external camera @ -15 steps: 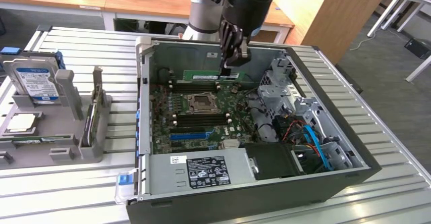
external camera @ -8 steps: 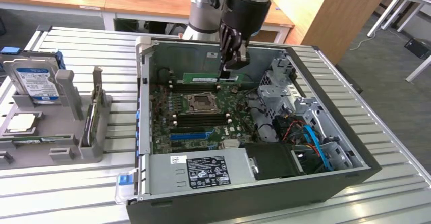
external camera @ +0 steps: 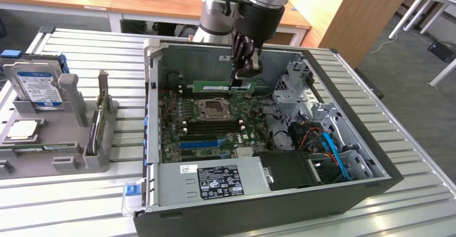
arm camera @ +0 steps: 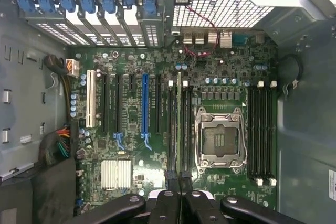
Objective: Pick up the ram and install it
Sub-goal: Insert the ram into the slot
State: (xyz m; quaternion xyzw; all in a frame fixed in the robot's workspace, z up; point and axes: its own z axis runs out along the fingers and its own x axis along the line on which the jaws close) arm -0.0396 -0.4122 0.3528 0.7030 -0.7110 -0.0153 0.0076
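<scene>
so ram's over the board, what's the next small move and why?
Probably a short, straight move down toward the board without loosening the grip. The fingers are shut on the ram, which runs parallel to the black memory slots beside the CPU socket and is still well above them. It is not seated yet, so go gently.

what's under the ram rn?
Black memory slots beside the CPU socket. The ram, clamped in the gripper, stands edge-on over them; the stick itself covers its lower edge and the slot below, but it isn't seated yet.
</scene>
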